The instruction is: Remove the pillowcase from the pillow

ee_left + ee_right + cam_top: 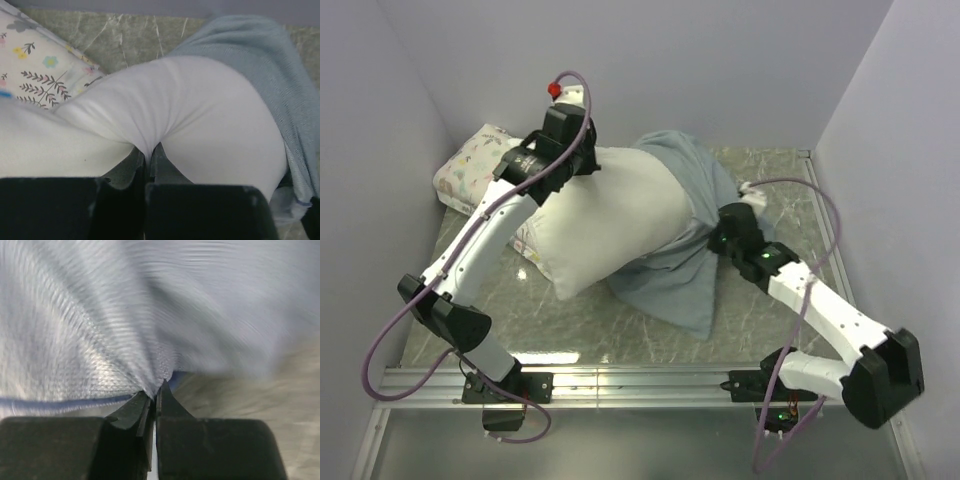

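- The pillow (200, 120) is being clamped between the left gripper's (151, 152) closed fingers.
- The pillowcase (90, 315) is being pinched tight by the right gripper (156, 390).
- The two are best being drawn apart steadily, with both holds firm.

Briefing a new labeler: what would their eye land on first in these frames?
The plump white pillow fills the middle of the table, with the blue-grey pillowcase bunched over its right end, pale inner side out. Each arm pinches cloth: the left gripper is shut on the pillow's far left end, the right gripper on the pillowcase. A small floral pillow lies in the far left corner.
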{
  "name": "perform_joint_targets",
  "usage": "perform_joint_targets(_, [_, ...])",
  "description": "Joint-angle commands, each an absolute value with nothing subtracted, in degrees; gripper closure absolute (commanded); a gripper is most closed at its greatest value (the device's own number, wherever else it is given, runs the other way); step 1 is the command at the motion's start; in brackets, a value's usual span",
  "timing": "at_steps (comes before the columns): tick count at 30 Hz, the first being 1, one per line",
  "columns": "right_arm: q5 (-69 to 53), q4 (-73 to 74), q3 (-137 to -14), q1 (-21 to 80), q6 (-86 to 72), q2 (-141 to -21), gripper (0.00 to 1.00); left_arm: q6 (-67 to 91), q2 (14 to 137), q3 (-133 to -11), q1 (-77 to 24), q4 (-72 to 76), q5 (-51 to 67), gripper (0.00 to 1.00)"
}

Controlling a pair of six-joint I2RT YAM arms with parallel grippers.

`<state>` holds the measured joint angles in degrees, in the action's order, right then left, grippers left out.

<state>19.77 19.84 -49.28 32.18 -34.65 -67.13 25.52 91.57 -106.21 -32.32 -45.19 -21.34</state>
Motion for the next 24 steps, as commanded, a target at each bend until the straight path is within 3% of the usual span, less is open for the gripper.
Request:
perform_joint_targets(1, [25.0, 23.6, -48.3, 24.0, -32.9, -59.9, 1.00, 23.0, 88.9, -116.3, -27.3, -40.7, -24.3, 1.00])
perform_joint_targets(5, [22.6, 25.9, -50.5, 12.9, -31.1, -57.2, 1.00, 24.0, 88.3, -117.7, -21.5, -41.0, -20.7, 1.00])
perform_joint_targets(12, [17.7, 28.7, -57.4, 2.7, -29.6, -52.1, 1.00, 25.5, 86.5, -108.8, -12.9, -39.6, -15.4, 1.00])
perform_joint_targets(20, [9.0, 34.3, -75.0, 3.8, -28.2, -50.1, 1.00, 25.8, 86.0, -100.1, -14.6, -37.7, -4.8, 0.99])
perform_joint_targets(23, [7.2, 36.9, -79.3, 4.8, -26.7, -51.1, 1.00, 24.7, 85.4, -99.1, -16.8, -36.4, -3.1, 0.85])
perform_joint_targets(24, [7.4, 37.4, -79.5, 5.2, -26.5, -51.3, 1.00, 23.7, 85.0, -99.0, -17.6, -35.9, -1.9, 0.67])
